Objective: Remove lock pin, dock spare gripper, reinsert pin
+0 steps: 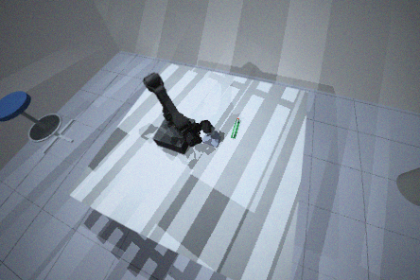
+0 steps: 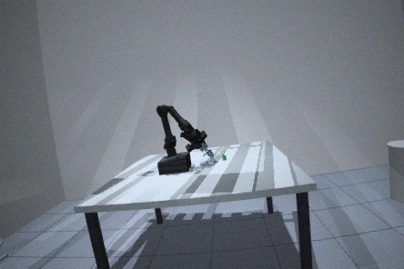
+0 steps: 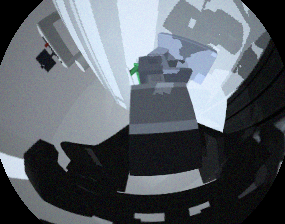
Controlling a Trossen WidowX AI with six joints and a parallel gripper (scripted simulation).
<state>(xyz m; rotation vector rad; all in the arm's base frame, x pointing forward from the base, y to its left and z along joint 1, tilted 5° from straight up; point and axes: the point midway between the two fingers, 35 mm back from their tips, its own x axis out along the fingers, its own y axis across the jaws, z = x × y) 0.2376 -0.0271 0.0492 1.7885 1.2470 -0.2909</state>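
Observation:
My gripper (image 1: 207, 132) (image 2: 203, 148) (image 3: 159, 123) is shut on the spare gripper (image 3: 163, 107), a blocky body, dark near my fingers and grey farther out. Its far end is at or just above the mount, and I cannot tell whether it touches or is inside the socket. The blue-grey mount (image 1: 214, 140) (image 2: 207, 163) (image 3: 206, 62) stands on the table just in front of the arm's base. The socket is mostly hidden behind the held piece. A slim green thing (image 1: 235, 130) (image 2: 224, 157), apparently the pin, is apart from the mount, on its far side from the base; it is partly hidden in the wrist view.
The arm's black base (image 1: 171, 140) (image 2: 174, 164) stands close to the mount. Striped light and shadow cross the white table (image 1: 118, 186) (image 2: 196, 201). A blue stool (image 1: 15, 105) and a pale round container (image 2: 397, 170) stand away from the table.

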